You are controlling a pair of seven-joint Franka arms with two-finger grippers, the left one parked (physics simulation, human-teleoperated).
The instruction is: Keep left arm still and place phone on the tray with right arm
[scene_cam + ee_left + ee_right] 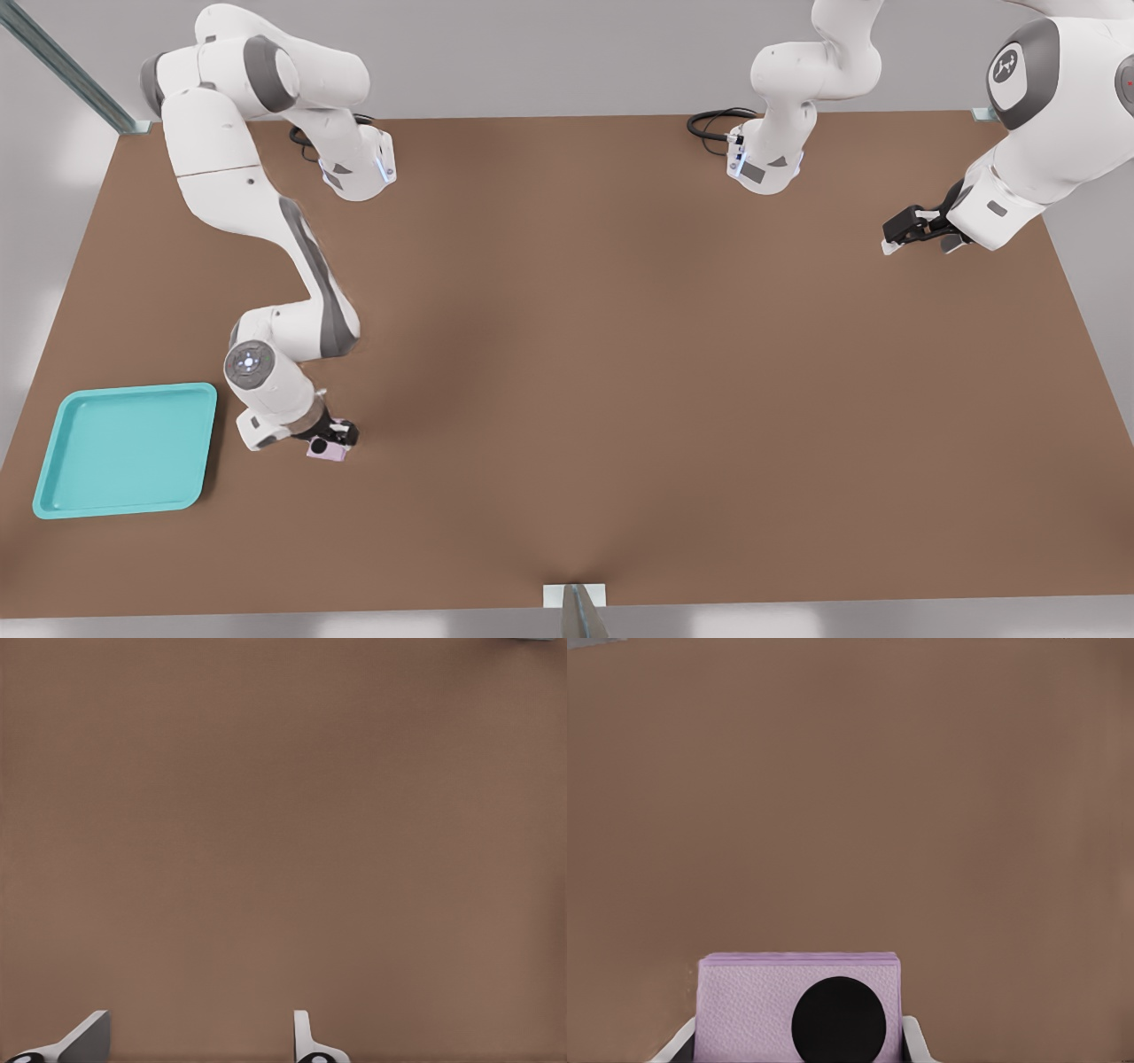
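The white jointed right arm with grey elbow patches (301,257) reaches down over the brown table top (620,354), its round grey wrist disc with glowing white buttons (250,361) facing the camera. Its black two-finger gripper (334,437) sits low at the table, on the front view's left side. The gripper is closed on the small pale-pink, nearly square folded phone (326,450): in the right wrist view the phone (799,1008) fills the space between the two white fingertips (914,1038), one at each side edge, with one black round lens (838,1020) visible on its face. Whether the phone touches the table or is slightly raised cannot be told. The turquoise shallow plastic tray with rounded corners and a raised rim (53,507) lies flat on the table toward the front view's left, near the table's left edge. The phone is beside the tray, to its right in the front view, apart from it, with bare brown table between.
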